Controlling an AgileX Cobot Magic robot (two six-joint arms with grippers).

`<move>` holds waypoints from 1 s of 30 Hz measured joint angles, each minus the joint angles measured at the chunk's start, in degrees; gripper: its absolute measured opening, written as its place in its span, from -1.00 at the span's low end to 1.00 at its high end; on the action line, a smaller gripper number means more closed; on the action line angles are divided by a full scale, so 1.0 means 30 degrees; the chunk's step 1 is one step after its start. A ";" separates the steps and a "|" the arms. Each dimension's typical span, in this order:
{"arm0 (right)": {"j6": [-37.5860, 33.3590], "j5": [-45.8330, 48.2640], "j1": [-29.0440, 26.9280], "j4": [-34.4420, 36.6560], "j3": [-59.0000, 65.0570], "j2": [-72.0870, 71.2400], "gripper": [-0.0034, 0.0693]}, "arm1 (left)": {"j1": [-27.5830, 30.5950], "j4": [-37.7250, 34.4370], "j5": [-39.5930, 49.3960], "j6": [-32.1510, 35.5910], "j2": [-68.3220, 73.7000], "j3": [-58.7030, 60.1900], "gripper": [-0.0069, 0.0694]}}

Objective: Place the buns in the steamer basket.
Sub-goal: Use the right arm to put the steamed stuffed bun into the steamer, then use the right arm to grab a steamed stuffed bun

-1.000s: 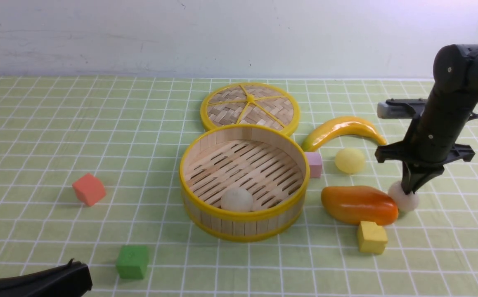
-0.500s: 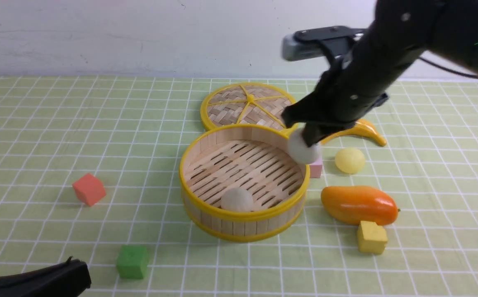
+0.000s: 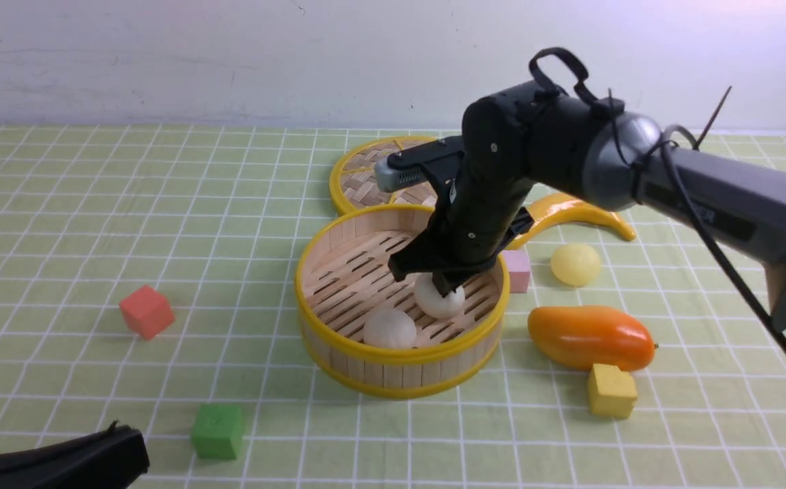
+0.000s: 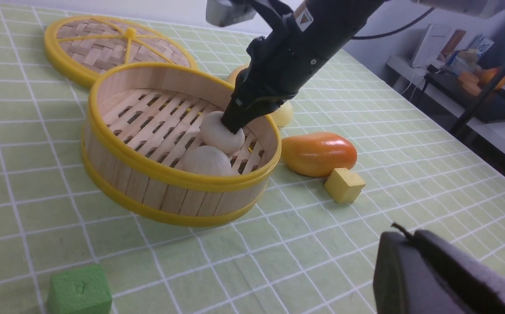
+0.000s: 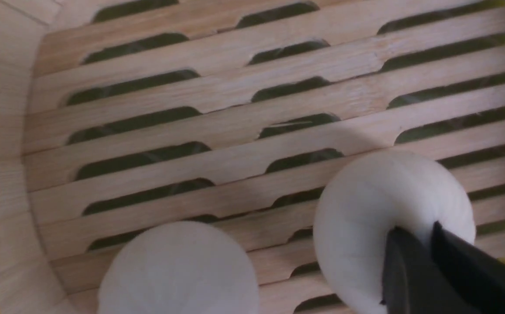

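Observation:
The steamer basket (image 3: 300, 280) (image 4: 104, 146) stands mid-table, its slatted floor (image 5: 191, 131) filling the right wrist view. One off-white bun (image 3: 389, 328) (image 4: 204, 161) (image 5: 178, 266) lies inside near the front wall. My right gripper (image 3: 442, 288) (image 5: 414, 229) reaches down into the basket and pinches the top of a second off-white bun (image 3: 437, 303) (image 4: 217, 133) (image 5: 366, 205), which sits low on the floor slats. A pale yellow bun (image 3: 575, 264) (image 4: 284, 114) rests on the cloth right of the basket. My left gripper (image 3: 118, 435) (image 4: 403, 231) stays shut and empty at the near left corner.
The woven lid (image 3: 366, 176) lies behind the basket. A banana (image 3: 569, 207), pink cube (image 3: 516, 270), orange mango (image 3: 590, 336) and yellow cube (image 3: 611, 390) crowd the right side. A red cube (image 3: 146, 311) and green cube (image 3: 218, 430) sit left.
My right gripper lifted the off-white bun from beside the mango, carried it left over the rim, and lowered it into the basket. The left arm has stayed put.

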 joint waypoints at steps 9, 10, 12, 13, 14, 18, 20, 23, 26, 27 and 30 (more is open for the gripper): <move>0.0931 0.1847 0.0000 0.0211 -0.1598 -0.0354 0.25 | 0.0000 -0.0035 -0.0163 0.0000 0.0000 0.0000 -0.76; 0.0931 0.2319 0.0000 0.0089 -0.2035 -0.0646 0.36 | 0.0000 -0.0035 -0.0163 0.0000 0.0000 0.0000 -0.76; 0.0931 0.2758 0.0000 -0.0256 -0.2438 -0.1010 0.43 | 0.0000 -0.0035 -0.0163 0.0000 0.0000 0.0000 -0.76; 0.0886 0.3243 -0.0018 -0.1067 -0.2849 -0.1615 0.51 | 0.0000 -0.0035 -0.0163 0.0000 0.0000 0.0000 -0.75; 0.0844 0.3549 -0.0053 -0.1905 -0.3026 -0.2063 0.52 | 0.0000 -0.0035 -0.0163 0.0000 0.0000 0.0000 -0.74; 0.1373 0.4761 -0.1359 -0.4834 -0.3311 -0.2821 0.45 | 0.0000 -0.0035 -0.0202 0.0000 0.0000 0.0000 -0.74; 0.1787 0.5086 -0.2310 -0.4813 -0.3311 -0.2687 0.38 | 0.0000 -0.0035 -0.0202 0.0000 0.0000 0.0000 -0.74; 0.1860 0.5289 -0.4868 -0.2246 -0.3119 -0.1675 0.17 | 0.0000 -0.0055 -0.0202 0.0000 0.0000 0.0000 -0.72; 0.1400 0.5271 -0.6121 -0.0037 -0.3074 -0.0726 0.00 | 0.0000 -0.0076 -0.0202 0.0000 0.0000 0.0000 -0.72; 0.1379 0.5227 -0.6165 0.0061 -0.3074 -0.0601 -0.01 | 0.0000 -0.0076 -0.0202 0.0000 0.0000 0.0000 -0.72; 0.1282 0.4617 -0.6561 0.0880 -0.3074 0.0058 -0.11 | 0.0000 -0.0076 -0.0183 0.0000 0.0000 0.0000 -0.72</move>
